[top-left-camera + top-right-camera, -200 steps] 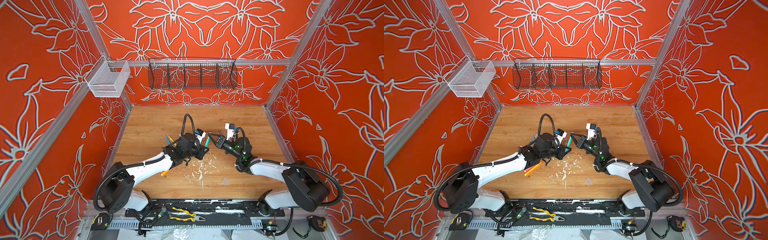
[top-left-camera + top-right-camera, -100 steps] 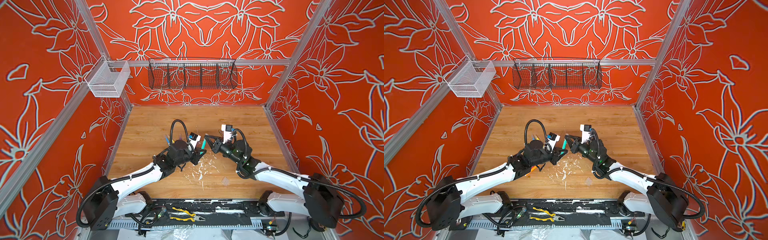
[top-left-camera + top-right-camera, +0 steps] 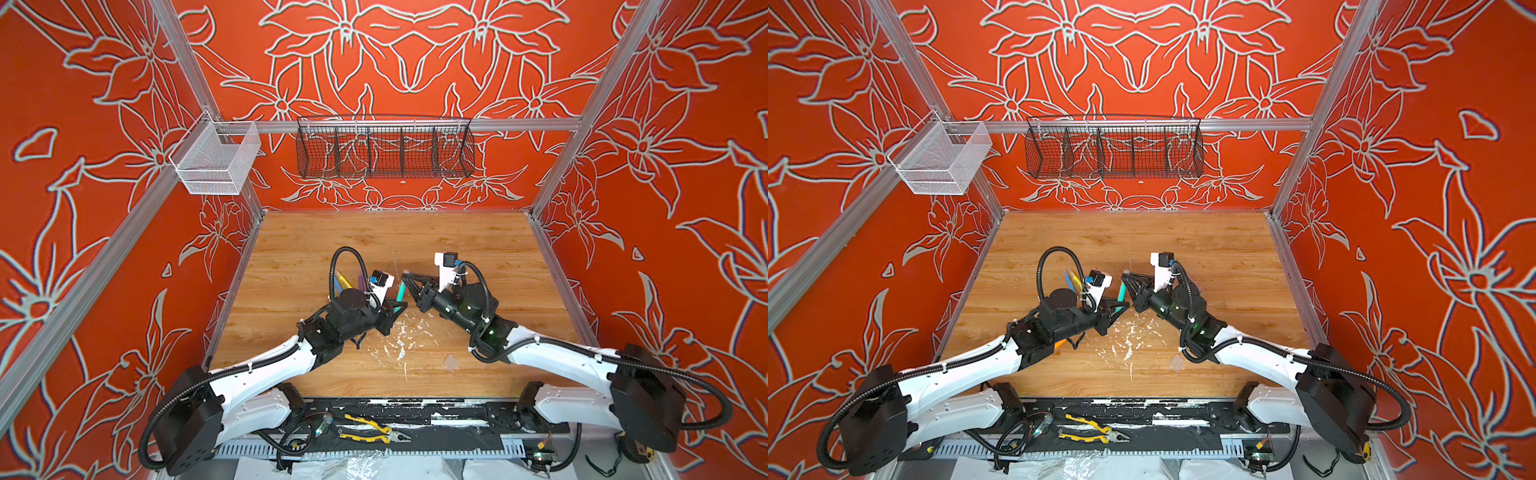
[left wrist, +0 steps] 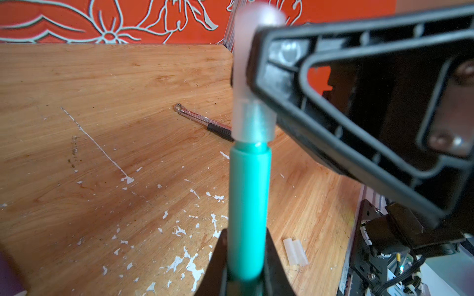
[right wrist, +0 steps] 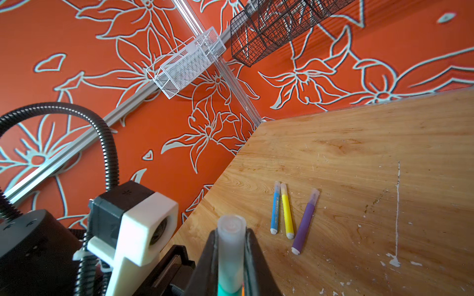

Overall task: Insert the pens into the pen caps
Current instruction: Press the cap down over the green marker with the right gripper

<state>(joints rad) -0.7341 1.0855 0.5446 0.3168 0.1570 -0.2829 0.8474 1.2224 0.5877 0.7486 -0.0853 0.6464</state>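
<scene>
My left gripper (image 4: 246, 238) is shut on a green pen (image 4: 248, 205), which points up and away from it. My right gripper (image 5: 230, 235) is shut on a clear pen cap (image 5: 230, 246). The cap's (image 4: 252, 123) mouth sits over the green pen's tip, and a green collar still shows just below the mouth. In both top views the two grippers (image 3: 397, 307) (image 3: 409, 277) meet above the table's middle with the green pen (image 3: 1122, 293) between them. Blue (image 5: 275, 207), yellow (image 5: 286, 210) and purple (image 5: 305, 221) pens lie together on the table, with caps on.
Two loose clear caps (image 4: 295, 252) lie side by side near the table's front right. A dark-handled metal tool (image 4: 202, 120) lies further back. An orange pen (image 3: 1060, 344) pokes out from under the left arm. Yellow-handled pliers (image 3: 374, 428) rest on the front rail.
Both arms have risen and drawn back a little toward the front. The gap between the cap and the green pen's tip has closed, and the cap's mouth now covers the tip.
</scene>
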